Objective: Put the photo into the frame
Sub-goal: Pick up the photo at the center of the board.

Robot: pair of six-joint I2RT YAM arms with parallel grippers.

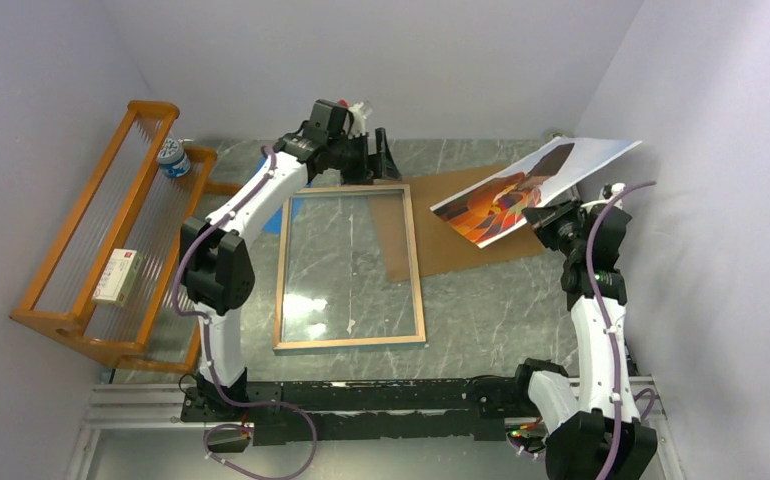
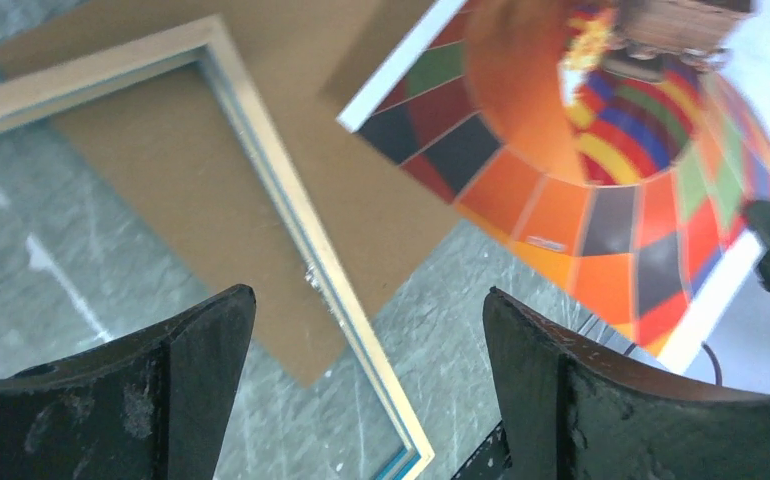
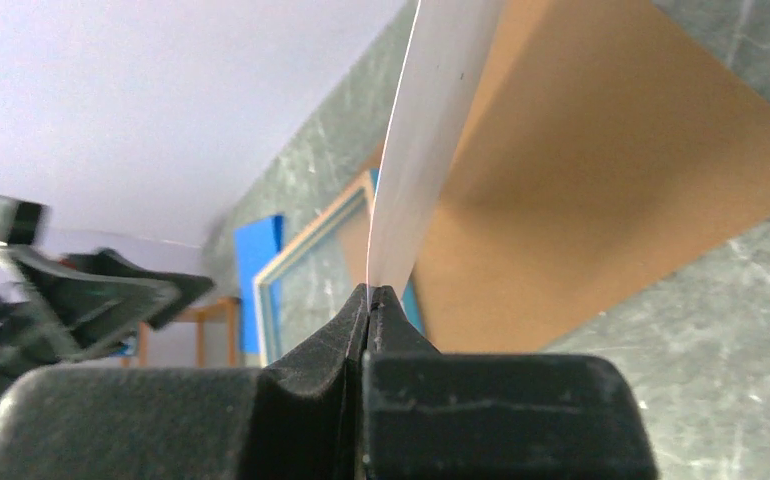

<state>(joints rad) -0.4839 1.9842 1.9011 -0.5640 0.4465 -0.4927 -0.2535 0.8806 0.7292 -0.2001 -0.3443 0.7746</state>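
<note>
Nearest the arm bases, the frame (image 1: 351,342) lies flat on the tabletop (image 1: 491,320) with its light wood back up. The marble shows through its glass, and nothing sits in the opening. The left wrist view shows a turquoise edge on its underside. Its far right corner rests over a corner of the brown backing board (image 1: 451,240), which lies flat just to the right.

Further back on the right, the right pincer (image 1: 541,215) is pressed together on one edge of the photo (image 1: 521,190). The right wrist view shows the sheet rising thin and slightly bowed from the closed tips. The photo hangs tilted in the air above the backing board, its balloon side facing up and towards the left arm. It sits to the right of the frame, not over the opening.

At the frame's far edge the left pincer (image 1: 381,160) hovers with its fingers spread, gripping nothing. An orange wooden rack (image 1: 91,240) stands well apart on the left.

I judge the task at its middle step. The frame is opened and ready and the photo is in hand. It has yet to be carried across, squared to the opening and laid down inside the rails. The sheet looks floppy, so a corner could catch on a rail.
</note>
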